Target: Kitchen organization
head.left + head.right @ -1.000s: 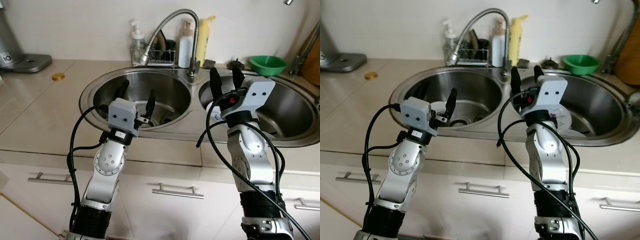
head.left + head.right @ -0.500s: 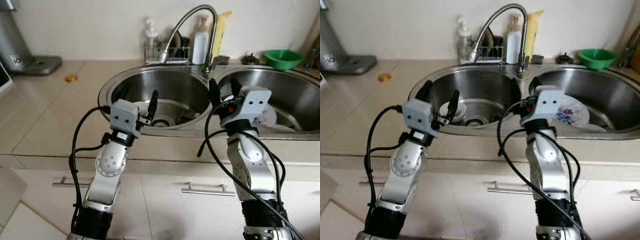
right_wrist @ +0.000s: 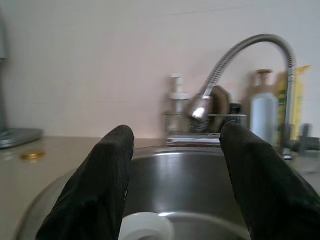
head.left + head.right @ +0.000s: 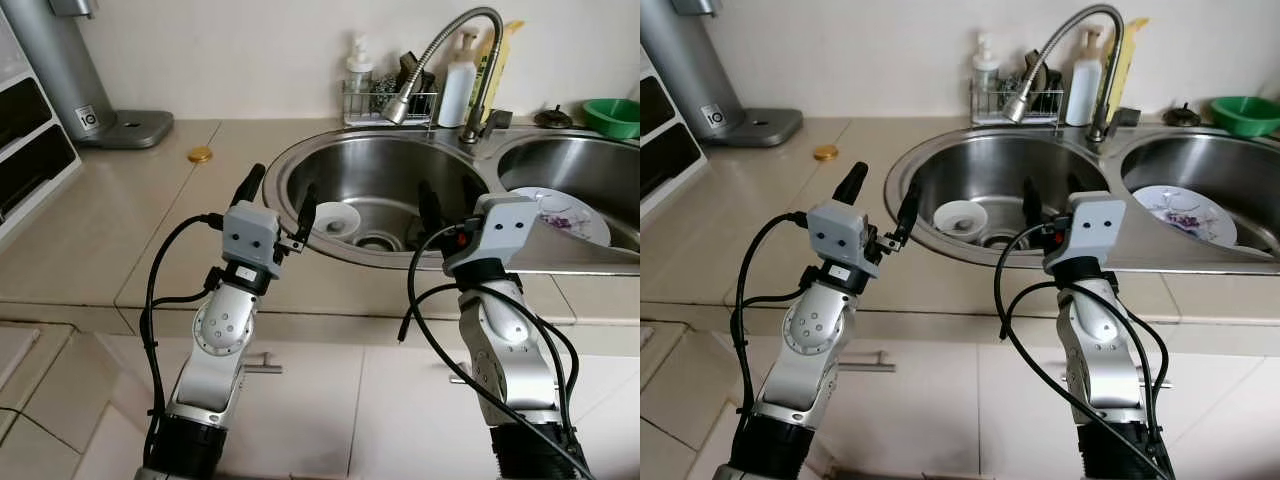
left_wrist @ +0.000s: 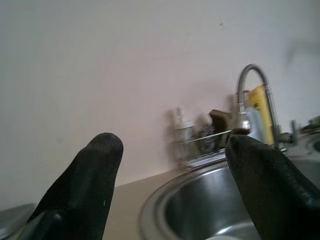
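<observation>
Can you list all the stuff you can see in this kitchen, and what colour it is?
Sink: one, silver, two basins in the beige counter.
Small bowl: one, white, in the left basin.
Plate: one, white with a purple pattern, in the right basin.
Faucet: one, silver, behind the basins.
Wire rack: one, silver, by the wall.
Soap dispenser: one, clear, in the rack.
Bottles: two, white and yellow, beside the faucet.
Green bowl: one, far right.
Gold lid: one, on the counter.
Grey appliance: one, far left.
Left gripper: black jaws open.
Right gripper: black jaws open.
</observation>
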You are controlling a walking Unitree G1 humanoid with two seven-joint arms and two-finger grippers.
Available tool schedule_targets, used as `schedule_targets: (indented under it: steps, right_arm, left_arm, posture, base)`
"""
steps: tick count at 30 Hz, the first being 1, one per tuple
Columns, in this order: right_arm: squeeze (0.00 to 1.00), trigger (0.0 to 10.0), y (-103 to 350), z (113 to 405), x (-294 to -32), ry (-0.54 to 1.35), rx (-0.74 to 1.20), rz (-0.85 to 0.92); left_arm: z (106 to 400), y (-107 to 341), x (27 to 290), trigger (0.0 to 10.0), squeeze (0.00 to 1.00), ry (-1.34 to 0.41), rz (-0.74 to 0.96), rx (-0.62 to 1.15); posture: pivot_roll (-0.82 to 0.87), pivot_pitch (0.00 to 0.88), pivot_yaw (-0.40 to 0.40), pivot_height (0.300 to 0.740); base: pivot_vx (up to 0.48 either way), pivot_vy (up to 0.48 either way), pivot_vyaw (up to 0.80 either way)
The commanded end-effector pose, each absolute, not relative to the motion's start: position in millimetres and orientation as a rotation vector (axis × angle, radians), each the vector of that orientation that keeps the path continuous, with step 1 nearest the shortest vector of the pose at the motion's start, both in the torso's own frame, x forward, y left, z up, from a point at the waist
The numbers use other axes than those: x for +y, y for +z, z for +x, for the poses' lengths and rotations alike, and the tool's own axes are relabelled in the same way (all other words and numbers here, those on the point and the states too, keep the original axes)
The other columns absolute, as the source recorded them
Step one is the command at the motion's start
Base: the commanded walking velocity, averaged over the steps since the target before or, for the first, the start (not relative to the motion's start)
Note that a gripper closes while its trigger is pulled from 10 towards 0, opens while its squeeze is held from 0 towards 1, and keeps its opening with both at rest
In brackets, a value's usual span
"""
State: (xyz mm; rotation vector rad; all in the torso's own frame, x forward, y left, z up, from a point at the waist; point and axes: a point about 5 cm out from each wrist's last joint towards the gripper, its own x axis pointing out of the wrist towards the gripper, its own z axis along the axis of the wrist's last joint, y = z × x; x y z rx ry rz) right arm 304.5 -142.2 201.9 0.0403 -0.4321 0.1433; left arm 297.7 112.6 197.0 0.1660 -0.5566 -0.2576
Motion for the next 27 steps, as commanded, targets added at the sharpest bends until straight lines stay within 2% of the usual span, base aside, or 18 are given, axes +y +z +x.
schedule_targets:
  steps: [1, 4, 20, 27]
  right_arm:
    - [0.00, 10.0, 204, 300, -139, 0.159, -0.442, 0.026]
    - [0.00, 10.0, 200, 298, -141, 0.153, -0.429, 0.028]
    - [0.00, 10.0, 199, 291, -141, 0.156, -0.467, -0.022]
    - [0.00, 10.0, 193, 289, -144, 0.162, -0.454, -0.047]
  left_arm:
    - [297, 198, 112, 10.0, 0.00, -0.265, 0.187, -0.564]
    - [297, 197, 111, 10.0, 0.00, -0.268, 0.186, -0.555]
    - [296, 194, 106, 10.0, 0.00, -0.297, 0.194, -0.562]
    - [296, 190, 104, 10.0, 0.00, -0.320, 0.167, -0.541]
  posture:
    - [0.05, 0.000, 0.028, 0.740]
    - [0.05, 0.000, 0.027, 0.740]
    - [0.05, 0.000, 0.032, 0.740]
    - [0.04, 0.000, 0.031, 0.740]
  base:
    - [0.000, 0.000, -0.80]
    - [0.000, -0.107, -0.80]
    - [0.000, -0.480, -0.80]
    - [-0.038, 0.057, -0.80]
